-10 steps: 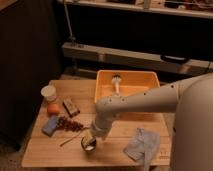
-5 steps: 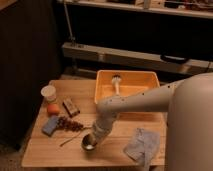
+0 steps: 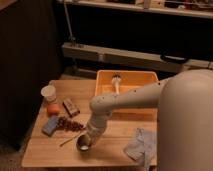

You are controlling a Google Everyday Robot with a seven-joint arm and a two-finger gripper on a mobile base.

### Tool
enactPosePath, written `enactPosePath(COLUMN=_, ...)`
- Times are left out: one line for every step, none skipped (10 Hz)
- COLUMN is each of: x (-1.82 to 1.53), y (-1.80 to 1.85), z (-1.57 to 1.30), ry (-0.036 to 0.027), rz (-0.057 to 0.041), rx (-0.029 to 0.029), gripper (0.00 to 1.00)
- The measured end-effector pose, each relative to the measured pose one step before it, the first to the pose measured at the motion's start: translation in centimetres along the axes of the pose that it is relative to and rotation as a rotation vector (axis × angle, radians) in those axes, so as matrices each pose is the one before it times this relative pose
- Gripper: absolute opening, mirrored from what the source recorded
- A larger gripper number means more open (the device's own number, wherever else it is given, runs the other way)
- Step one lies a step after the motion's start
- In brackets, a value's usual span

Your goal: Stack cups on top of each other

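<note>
A shiny steel cup point(image 3: 83, 143) sits on the wooden table point(image 3: 115, 152) near its front edge, its opening tipped toward the camera. My gripper point(image 3: 90, 134) is right at the steel cup, on its upper right side, with the white arm reaching down from the right. A white paper-like cup point(image 3: 49, 92) stands upright at the table's back left, well away from the gripper. The translucent green cup is not in view.
A large yellow-orange bin point(image 3: 150, 80) with a brush point(image 3: 116, 81) in it stands at the back. An orange fruit point(image 3: 52, 109), a brown bar point(image 3: 71, 106), a blue pad point(image 3: 50, 126) and reddish-brown bits point(image 3: 70, 125) lie left. A grey-blue cloth point(image 3: 140, 145) lies front right.
Hardly anything differs. The arm and gripper stay at the steel cup, which has shifted only slightly.
</note>
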Motion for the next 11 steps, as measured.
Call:
enactPosePath(x=-0.255, y=1.252, z=-0.875, ry=0.01336, rz=-0.02486, rx=0.00429, gripper=0.07)
enactPosePath(x=-0.122, y=0.819, z=-0.791, ry=0.00811, rz=-0.0135, rx=0.00366, gripper=0.06)
enactPosePath(x=0.001, y=0.272, z=-0.412, ry=0.00444, rz=-0.005, rx=-0.00223, gripper=0.06)
enactPosePath(x=-0.055, y=0.207, z=-0.604, ry=-0.00218, rz=-0.00153, rx=-0.00866, gripper=0.06)
enactPosePath(x=-0.222, y=0.204, z=-1.2, ry=-0.01394, rz=0.00056, rx=-0.00735, gripper=0.06)
enactPosePath(x=-0.319, y=0.276, z=-1.493, ry=-0.01753, rz=0.0018, rx=-0.00309, gripper=0.06)
enactPosePath(x=-0.617, y=0.403, z=-1.921, ry=-0.02448, rz=0.00178, rx=0.0029, gripper=0.06)
enactPosePath(x=-0.968, y=0.541, z=-2.374, ry=-0.03372, rz=0.00231, rx=0.00506, gripper=0.06)
enactPosePath(x=-1.164, y=0.602, z=-2.331, ry=-0.04233, rz=0.00954, rx=-0.00122, gripper=0.06)
enactPosePath(x=-1.131, y=0.403, z=-1.683, ry=-0.03945, rz=0.0161, rx=-0.00762, gripper=0.06)
enactPosePath(x=-1.661, y=0.201, z=-1.887, ry=-0.05826, rz=0.01863, rx=-0.01255, gripper=0.06)
